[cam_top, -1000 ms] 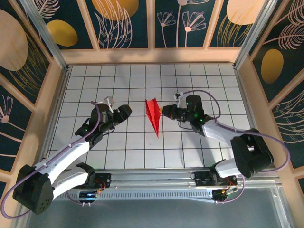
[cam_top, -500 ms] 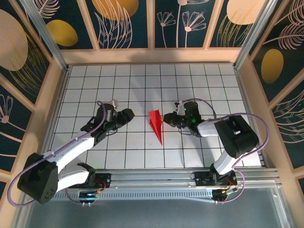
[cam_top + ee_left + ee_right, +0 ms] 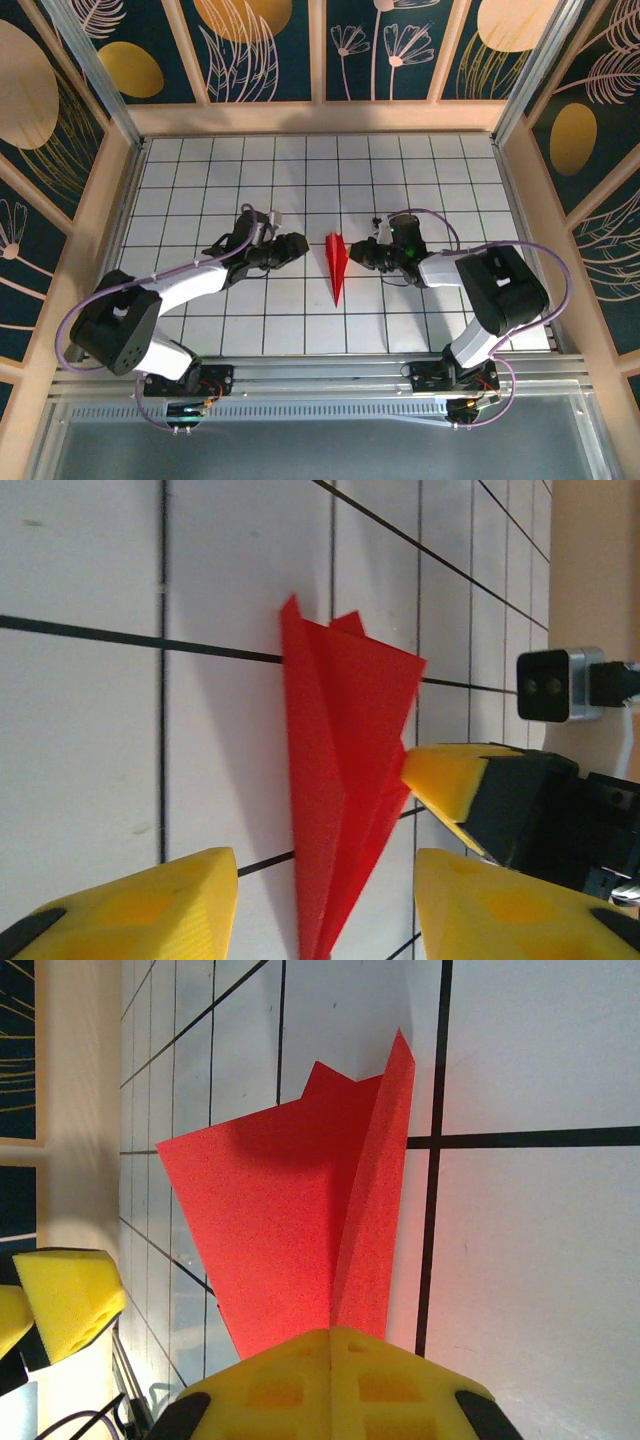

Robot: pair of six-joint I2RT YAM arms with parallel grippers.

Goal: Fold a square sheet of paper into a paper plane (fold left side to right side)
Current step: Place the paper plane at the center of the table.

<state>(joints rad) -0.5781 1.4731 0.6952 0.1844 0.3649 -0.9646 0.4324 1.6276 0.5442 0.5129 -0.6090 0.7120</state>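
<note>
Nearest, noted both arms rising from the metal rail [image 3: 330, 372] at the table's near edge. Further in, found the left gripper [image 3: 298, 246] closing, its yellow foam fingers [image 3: 150, 910] half open and, in the top view, apart from the paper. Found the right gripper [image 3: 356, 251] clenched, yellow pads [image 3: 270, 1390] pressed together on the near edge of the bright red paper plane [image 3: 336, 262], a narrow pointed dart with a centre crease. Located the plane between the two grippers: just ahead of the left fingertips, touching the right ones. Saw its point aimed back towards the arm bases and its wide tail away from them, resting on the white gridded tabletop [image 3: 400, 180] with folds partly raised. From the left wrist, spotted a small grey camera box [image 3: 550, 685] beyond the right gripper. Farthest, recorded a pale wooden frame [image 3: 320, 118] and dark floral wall panels [image 3: 270, 50].
</note>
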